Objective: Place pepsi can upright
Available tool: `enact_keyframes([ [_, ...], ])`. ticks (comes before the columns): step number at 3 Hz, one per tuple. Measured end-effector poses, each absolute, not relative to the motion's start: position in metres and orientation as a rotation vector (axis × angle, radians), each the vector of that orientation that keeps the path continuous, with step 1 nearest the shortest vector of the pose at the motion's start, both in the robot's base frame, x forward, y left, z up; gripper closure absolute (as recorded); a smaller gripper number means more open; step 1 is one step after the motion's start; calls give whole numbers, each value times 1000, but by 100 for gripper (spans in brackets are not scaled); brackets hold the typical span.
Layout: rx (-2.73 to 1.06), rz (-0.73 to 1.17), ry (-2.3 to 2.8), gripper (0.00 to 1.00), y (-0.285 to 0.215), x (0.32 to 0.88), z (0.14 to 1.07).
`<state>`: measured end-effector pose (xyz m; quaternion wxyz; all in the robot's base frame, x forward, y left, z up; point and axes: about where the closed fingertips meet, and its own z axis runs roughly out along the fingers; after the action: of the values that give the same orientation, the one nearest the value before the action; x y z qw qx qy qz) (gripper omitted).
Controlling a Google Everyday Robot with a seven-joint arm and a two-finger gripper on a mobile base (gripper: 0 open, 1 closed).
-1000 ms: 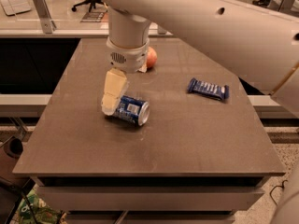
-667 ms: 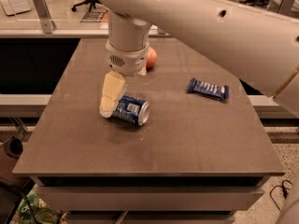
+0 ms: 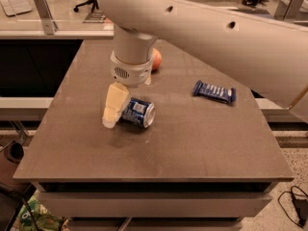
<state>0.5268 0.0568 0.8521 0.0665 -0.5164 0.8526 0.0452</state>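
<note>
**Clerk:** Item one?

**Checker:** Pepsi can [image 3: 139, 112]. Blue metal cylinder with a patch of white print on its side. It is lying down, not upright, on the left-middle part of the table [image 3: 192, 143]. One silver round end faces right and a little toward the camera. The other end is hidden behind the gripper.

**Clerk:** Item two, the gripper?

**Checker:** Gripper [image 3: 114, 115]. Cream-coloured, hanging down and tilted from a pale round wrist. It sits at the can's left end, touching it or just beside it, with its tip close to the tabletop. Its fingers are apart. Whether they are clamped on the can I cannot tell, since the can's near end and the gripper overlap.

**Clerk:** What carries it?

**Checker:** Arm [image 3: 216, 37]. Thick and off-white, with small dark holes along it. It enters from the right and crosses the top of the view above the table.

**Clerk:** Other goods on the table?

**Checker:** Snack bar [image 3: 214, 91]. Flat blue wrapper with white print, lying on the right half, well apart from the can. Then a round fruit [image 3: 156, 59], orange-red, toward the far edge and partly hidden behind the wrist. I cannot tell what kind it is.

**Clerk:** And the table itself?

**Checker:** Dark brown flat top, roughly square, with drawers underneath. A faint shadow lies under the can and gripper.

**Clerk:** Anything on the floor?

**Checker:** A dark cable [image 3: 298, 203], lower right, beside the table.
</note>
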Motion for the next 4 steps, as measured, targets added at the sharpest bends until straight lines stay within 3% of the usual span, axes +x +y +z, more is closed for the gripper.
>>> enact_keyframes([
  [1,-1557,136,2568,16,57,527,853],
  [4,-1558,135,2559,87,59,526,853],
])
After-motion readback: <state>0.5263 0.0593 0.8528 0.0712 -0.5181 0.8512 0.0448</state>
